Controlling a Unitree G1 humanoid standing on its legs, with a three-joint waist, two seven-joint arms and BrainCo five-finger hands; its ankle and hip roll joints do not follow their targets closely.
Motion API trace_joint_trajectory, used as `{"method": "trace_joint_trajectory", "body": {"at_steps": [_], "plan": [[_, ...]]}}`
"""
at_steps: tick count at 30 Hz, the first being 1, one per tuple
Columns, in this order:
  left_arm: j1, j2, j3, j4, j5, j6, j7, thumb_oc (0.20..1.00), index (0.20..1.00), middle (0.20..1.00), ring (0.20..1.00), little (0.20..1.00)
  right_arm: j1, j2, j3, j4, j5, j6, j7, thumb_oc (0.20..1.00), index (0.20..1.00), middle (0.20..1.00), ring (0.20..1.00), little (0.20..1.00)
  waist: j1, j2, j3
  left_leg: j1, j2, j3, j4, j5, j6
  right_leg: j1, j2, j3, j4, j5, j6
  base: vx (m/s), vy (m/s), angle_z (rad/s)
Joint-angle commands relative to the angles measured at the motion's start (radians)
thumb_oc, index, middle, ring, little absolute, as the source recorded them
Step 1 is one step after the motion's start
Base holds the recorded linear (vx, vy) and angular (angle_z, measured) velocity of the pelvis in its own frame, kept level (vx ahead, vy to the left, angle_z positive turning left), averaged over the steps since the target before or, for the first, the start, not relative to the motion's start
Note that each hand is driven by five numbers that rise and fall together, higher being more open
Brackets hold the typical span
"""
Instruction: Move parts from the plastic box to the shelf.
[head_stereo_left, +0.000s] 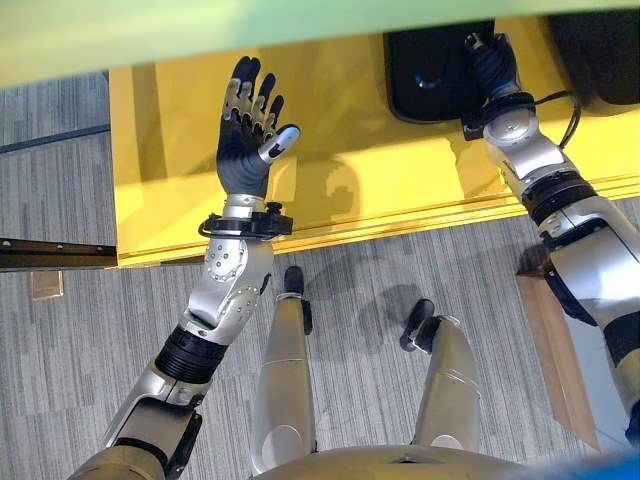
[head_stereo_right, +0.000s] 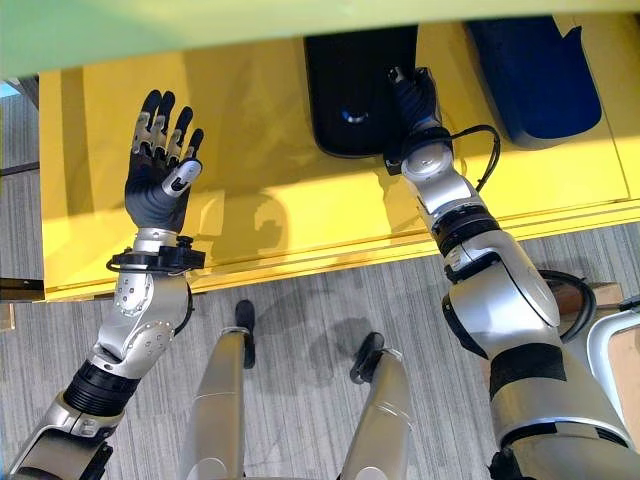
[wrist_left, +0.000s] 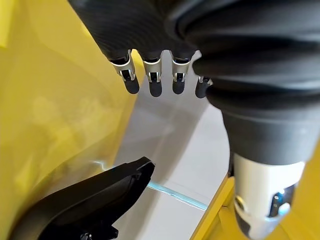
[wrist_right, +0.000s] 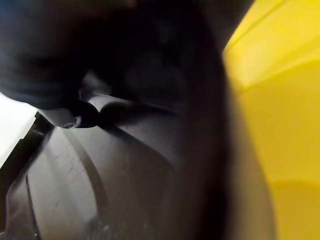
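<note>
My left hand (head_stereo_left: 245, 140) hangs over the yellow shelf (head_stereo_left: 400, 180) left of centre, fingers spread straight, palm bare, with plenty of open yellow around it right down to the shelf's front edge. My right hand (head_stereo_right: 415, 100) is up in the upper middle of the right eye frame, gripping the right edge of a black moulded part (head_stereo_right: 350, 90) that sits on the shelf, its far end under the green ledge (head_stereo_right: 200, 25) along the top. Those fingers are curled nearly shut. A dark blue part (head_stereo_right: 535, 80) lies just right of it, apart. Below the shelf edge, grey carpet floor (head_stereo_left: 80, 350).
</note>
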Motion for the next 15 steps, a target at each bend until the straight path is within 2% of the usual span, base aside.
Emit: {"method": "trace_joint_trajectory", "body": {"at_steps": [1,2,15], "plan": [[-0.006,0.009,0.013,-0.035,0.009,-0.058,-0.007,1.000,1.000,1.000,1.000,1.000,-0.062,-0.024,0.014,0.031,-0.014,-0.017,0.004,0.200,0.200,0.200,0.200,0.200,0.011,0.002,-0.005,0.019,-0.032,0.000,0.000,-0.047,0.035,0.001,0.074,0.009,-0.026,0.016,-0.031,0.00,0.000,0.00],[-0.002,0.009,0.014,-0.034,0.007,-0.057,-0.009,1.000,1.000,1.000,1.000,1.000,-0.066,-0.030,0.022,0.036,-0.024,-0.014,0.006,1.000,1.000,1.000,1.000,1.000,0.012,0.002,-0.004,0.018,-0.031,0.000,0.001,-0.047,0.035,0.001,0.076,0.011,-0.026,0.017,-0.030,0.00,0.000,0.00],[0.004,0.019,0.021,-0.031,0.006,-0.057,-0.013,1.000,1.000,1.000,1.000,1.000,-0.070,-0.044,0.006,0.012,-0.021,-0.020,-0.013,1.000,1.000,1.000,1.000,1.000,0.002,0.001,0.001,0.028,-0.025,0.004,-0.010,-0.044,0.031,0.003,0.080,0.016,-0.029,0.017,-0.028,0.00,0.000,0.00]]}}
